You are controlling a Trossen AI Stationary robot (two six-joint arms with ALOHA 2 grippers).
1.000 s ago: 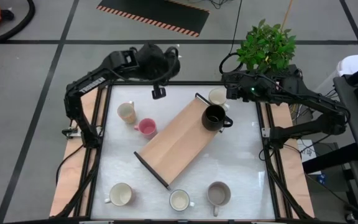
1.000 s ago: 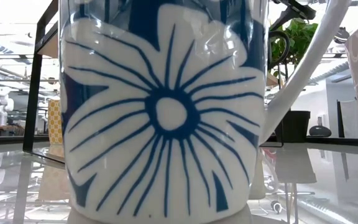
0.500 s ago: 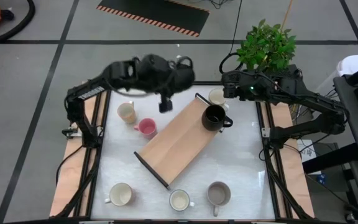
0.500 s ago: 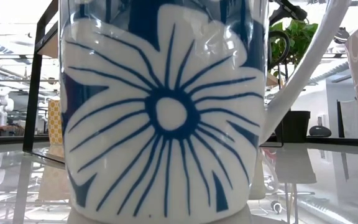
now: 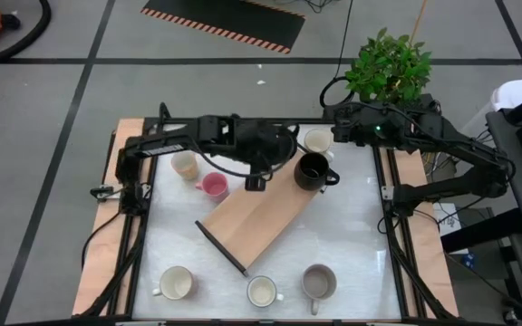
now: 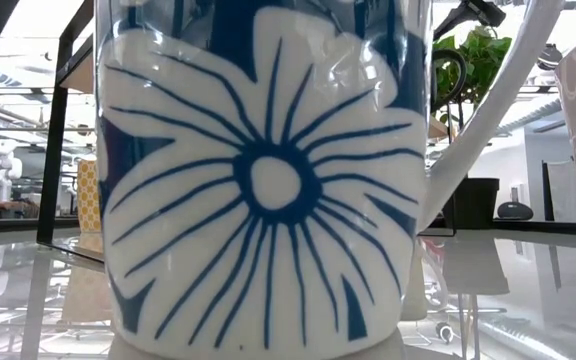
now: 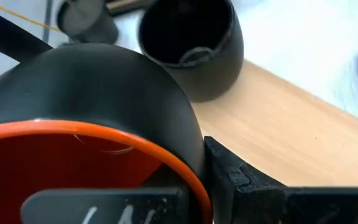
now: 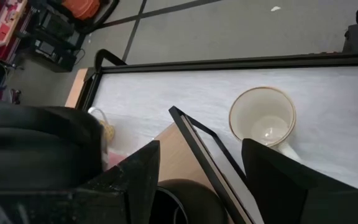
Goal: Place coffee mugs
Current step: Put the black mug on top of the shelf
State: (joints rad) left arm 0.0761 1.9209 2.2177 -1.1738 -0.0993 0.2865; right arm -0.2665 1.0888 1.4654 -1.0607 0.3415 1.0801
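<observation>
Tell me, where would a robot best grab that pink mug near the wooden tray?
Probably by the rim, coming straight down from above. The pink mug stands upright with its mouth open to the top, so one finger could slip inside and one outside the wall. Its handle points toward the table's left edge, so grip a side away from it.

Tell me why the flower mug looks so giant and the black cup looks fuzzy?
In the low view the flower mug stands right at the camera, filling the picture, with shiny glare streaks near its top. In the left wrist view the black mug on the wooden tray is slightly blurred; the red-and-dark mug nearest the lens is soft too.
</observation>
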